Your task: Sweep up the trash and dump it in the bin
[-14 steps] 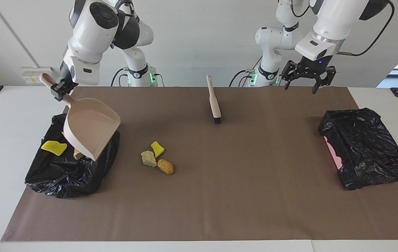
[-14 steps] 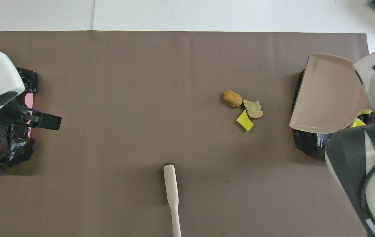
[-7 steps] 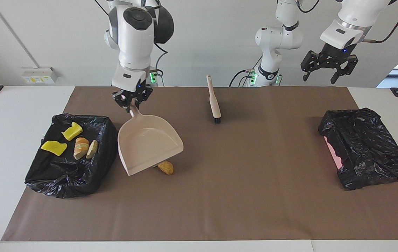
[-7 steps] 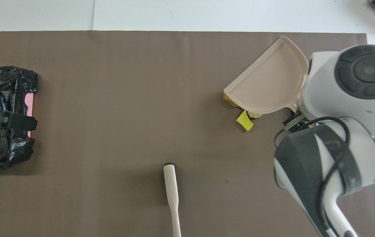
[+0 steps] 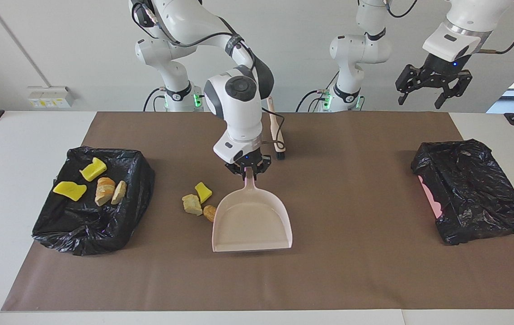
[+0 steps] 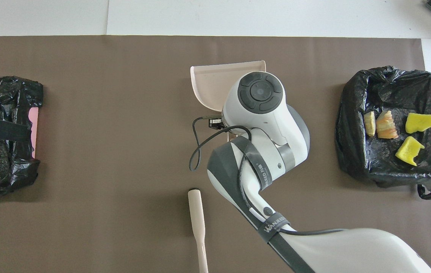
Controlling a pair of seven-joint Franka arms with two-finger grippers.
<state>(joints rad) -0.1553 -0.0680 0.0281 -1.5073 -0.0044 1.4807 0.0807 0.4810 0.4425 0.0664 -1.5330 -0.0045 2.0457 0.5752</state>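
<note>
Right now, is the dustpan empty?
Yes, the dustpan has a bare inside; three trash scraps lie beside it.

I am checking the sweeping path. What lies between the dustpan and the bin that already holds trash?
In the facing view, three scraps lie on the mat between the dustpan and the bin.

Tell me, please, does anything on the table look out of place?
Three trash scraps lie loose on the brown mat beside the dustpan, outside the bin that already holds four; nothing looks damaged.

A robotics lab: two white robot arms bolted at a table against bare white walls.
</note>
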